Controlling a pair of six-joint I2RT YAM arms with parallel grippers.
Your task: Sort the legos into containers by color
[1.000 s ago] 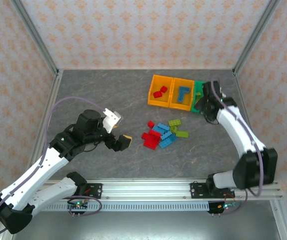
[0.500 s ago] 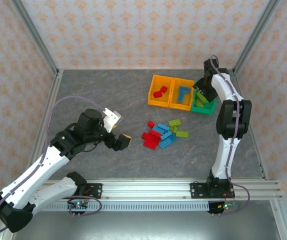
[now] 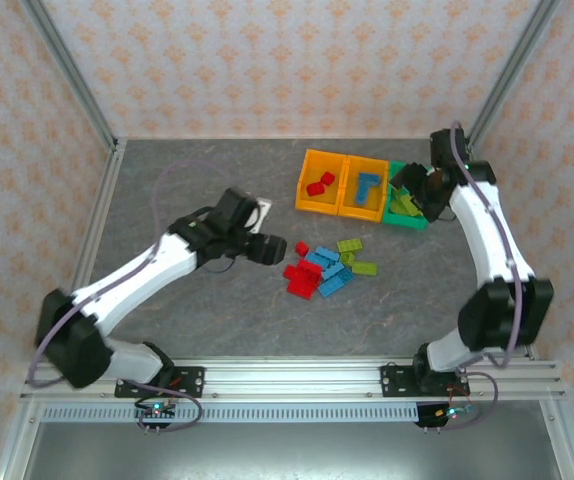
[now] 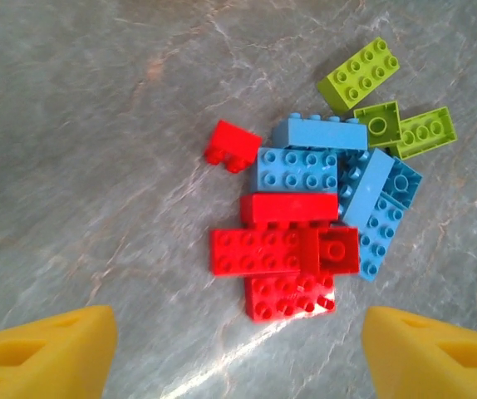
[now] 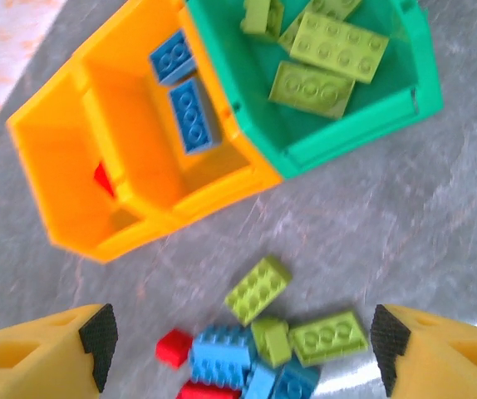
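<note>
Left claw gaped empty with the loose legos just ahead; right claw gaped empty too, containers beyond its fingertips.

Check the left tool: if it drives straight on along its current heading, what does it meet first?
Most likely the red bricks at the near edge of the loose pile, centred ahead of the left tool, whose jaws stand open. Nothing lies in between, though depth is hard to judge.

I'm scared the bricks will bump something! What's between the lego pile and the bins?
Nothing. In the right wrist view, just bare grey table lies between the loose legos and the containers.
</note>
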